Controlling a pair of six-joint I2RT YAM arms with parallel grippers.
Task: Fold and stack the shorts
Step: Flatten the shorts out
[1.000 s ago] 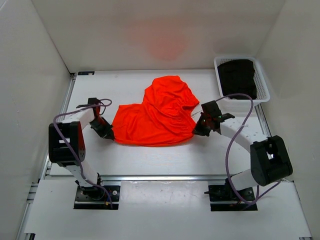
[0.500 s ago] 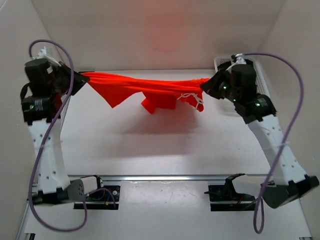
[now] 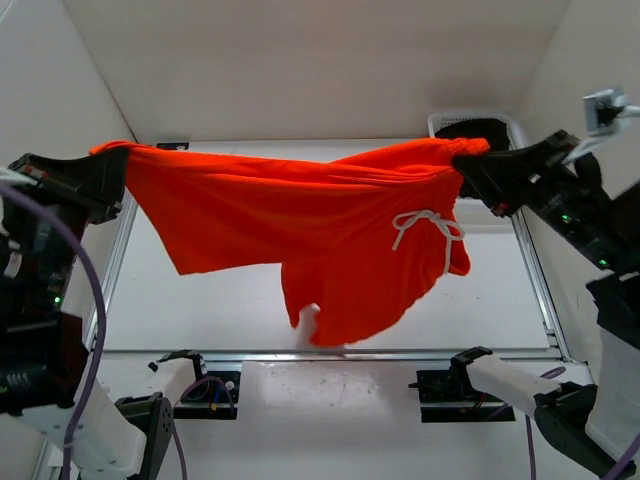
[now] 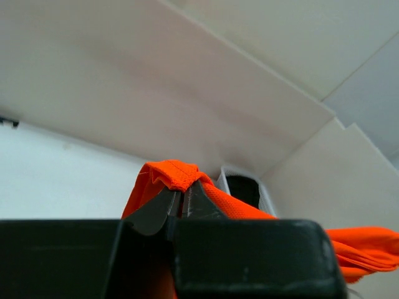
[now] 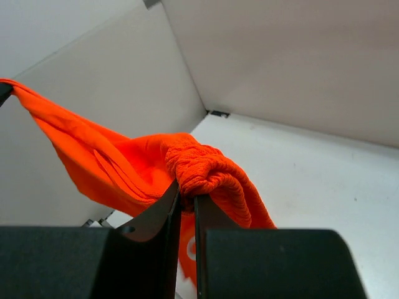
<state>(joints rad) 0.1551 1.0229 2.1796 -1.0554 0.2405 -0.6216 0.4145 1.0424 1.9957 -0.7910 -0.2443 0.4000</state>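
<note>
Above the table (image 3: pixel 200 310), the shorts (image 3: pixel 300 225) hung spread out in the air, stretched between the two arms. The left arm (image 3: pixel 40 300) reached high over the table's left edge, and the right arm (image 3: pixel 580 215) high over its far right corner. The left gripper (image 4: pixel 182 198) was pinched tight on a stitched edge of the fabric. The right gripper (image 5: pixel 186 198) was clamped on the bunched waistband (the white drawstring (image 3: pixel 425 225) dangled just below it).
</note>
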